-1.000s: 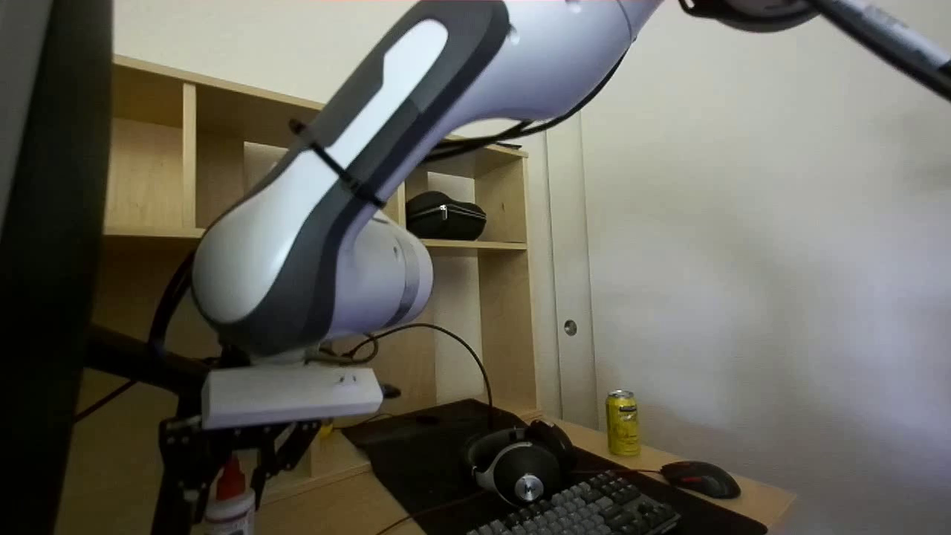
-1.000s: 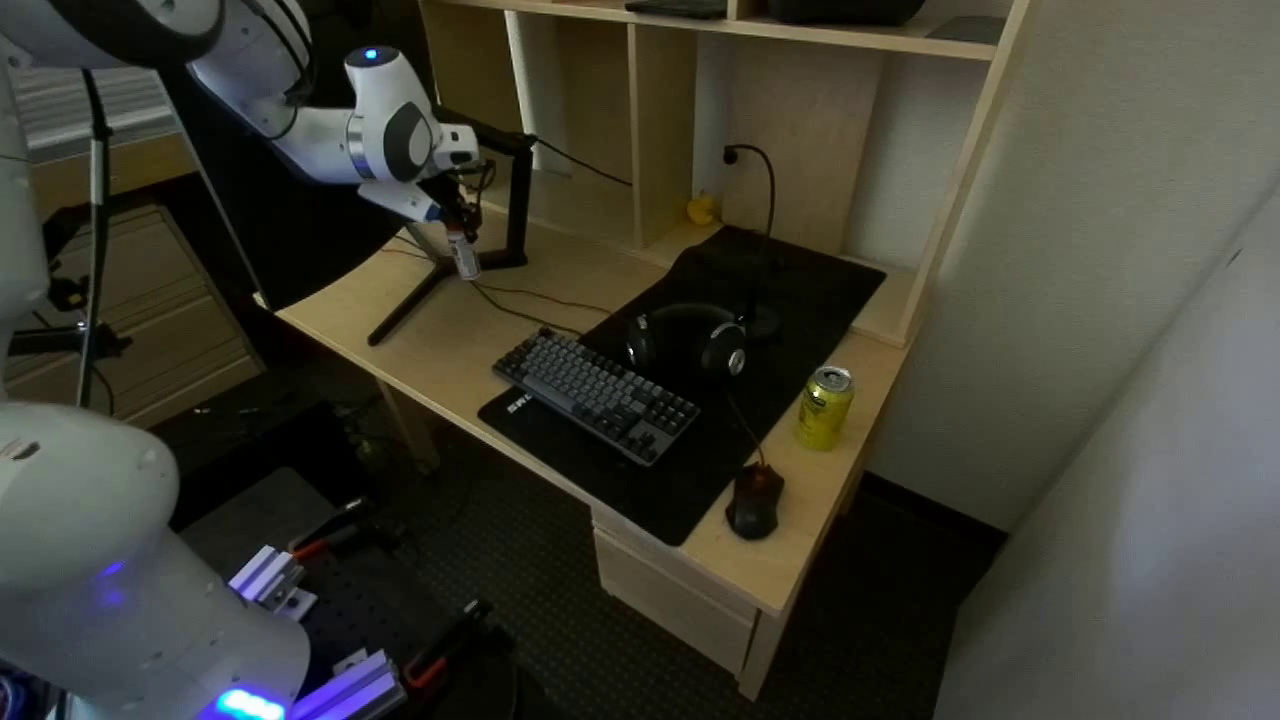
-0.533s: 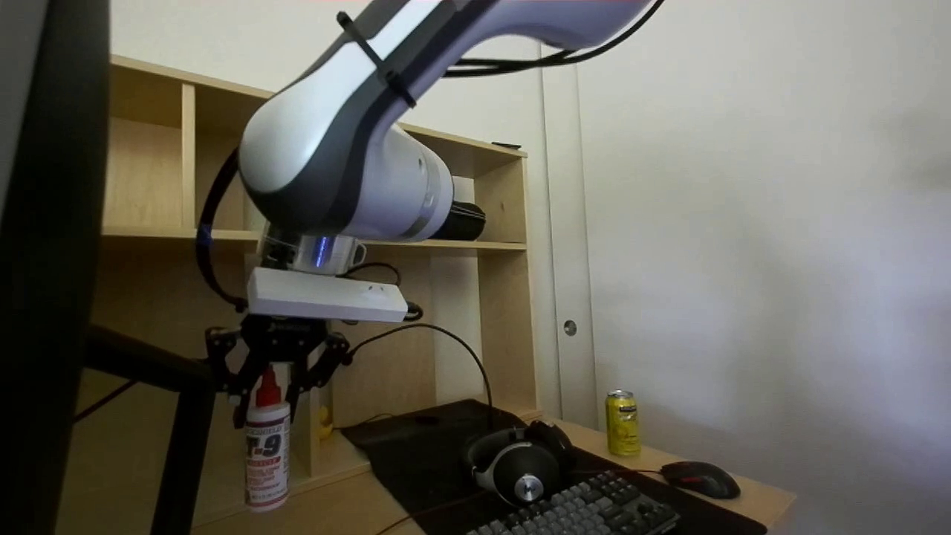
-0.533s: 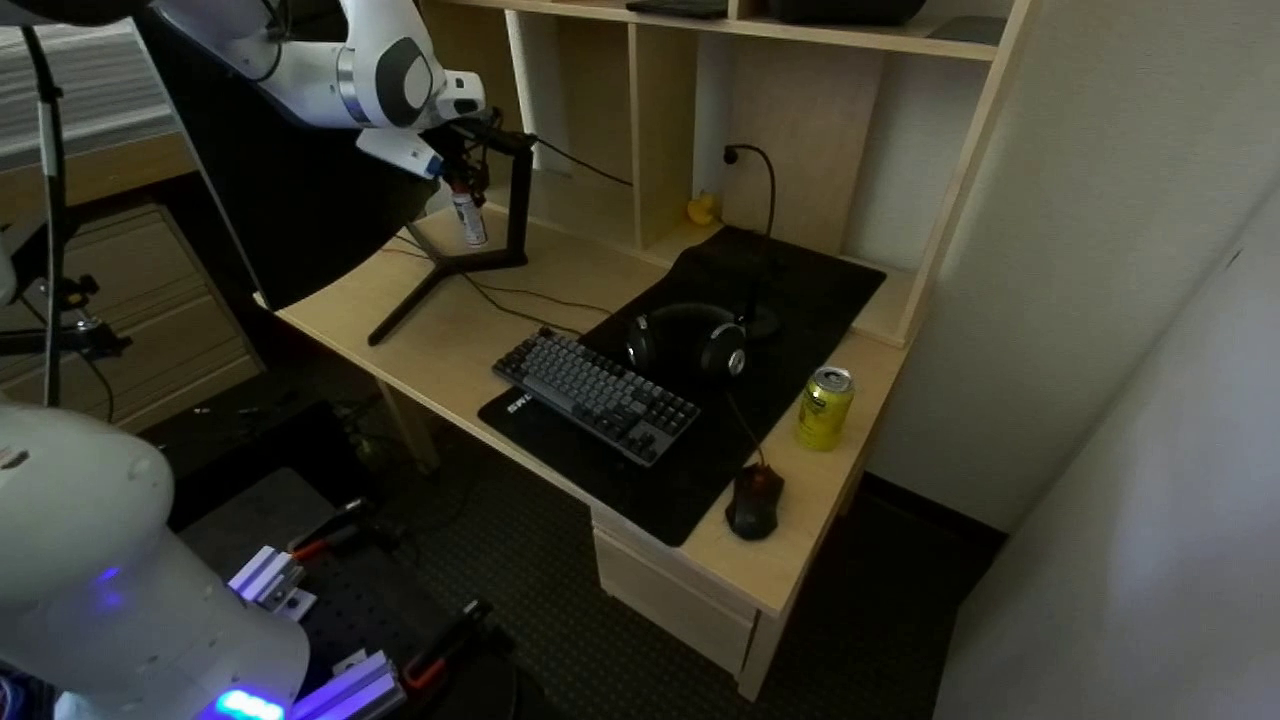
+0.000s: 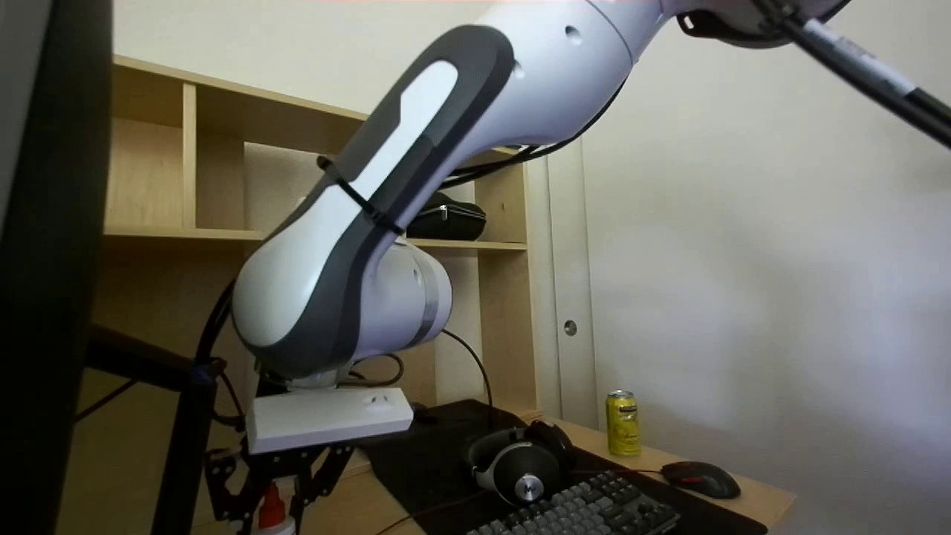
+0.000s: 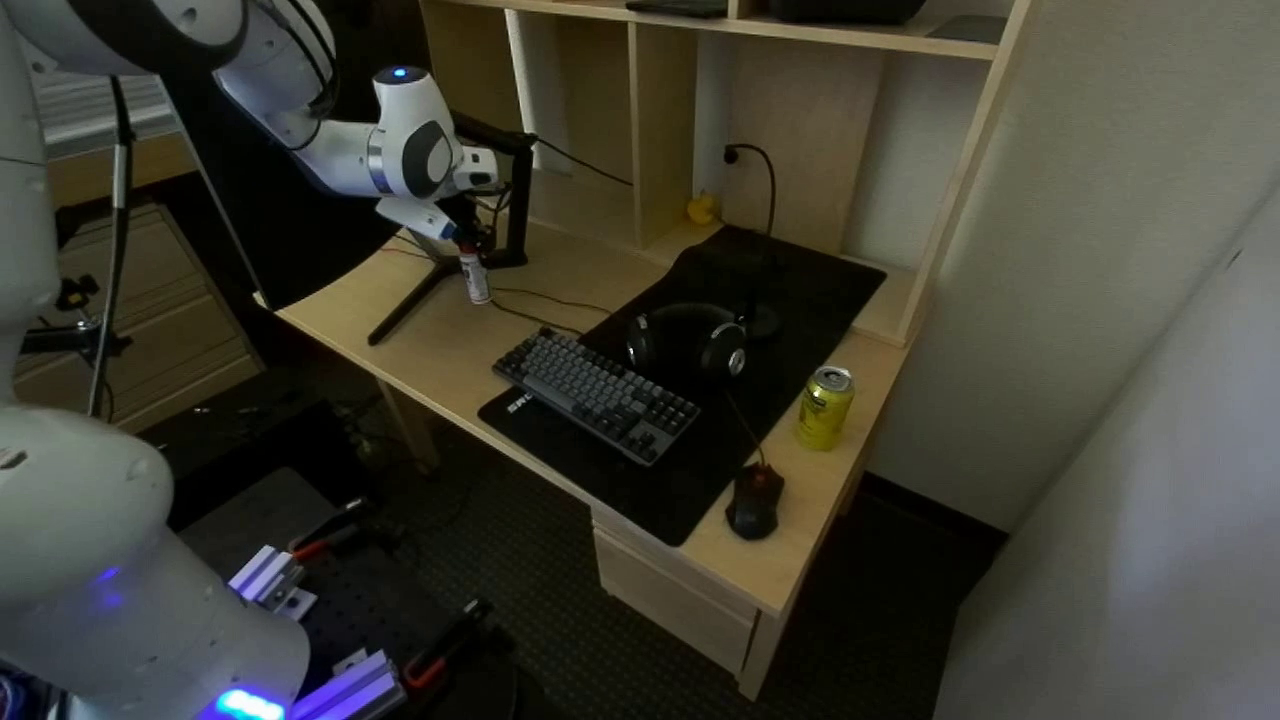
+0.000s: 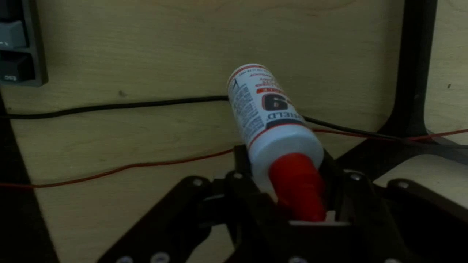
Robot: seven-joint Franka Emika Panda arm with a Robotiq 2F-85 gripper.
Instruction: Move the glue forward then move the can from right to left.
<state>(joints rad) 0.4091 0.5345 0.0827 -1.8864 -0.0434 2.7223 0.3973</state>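
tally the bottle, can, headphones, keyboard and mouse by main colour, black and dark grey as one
White: 1, the glue bottle
Yellow: 1, the can
Black or dark grey: 3, the headphones, the keyboard and the mouse
Total: 5

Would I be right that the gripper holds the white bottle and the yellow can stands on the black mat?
Not quite: an exterior view shows the yellow can on the desk itself, beside the black mat. The gripper does hold the white bottle.

A desk (image 6: pixel 450 360), keyboard (image 6: pixel 597 395) and mouse (image 6: pixel 755 502) suggest an office.
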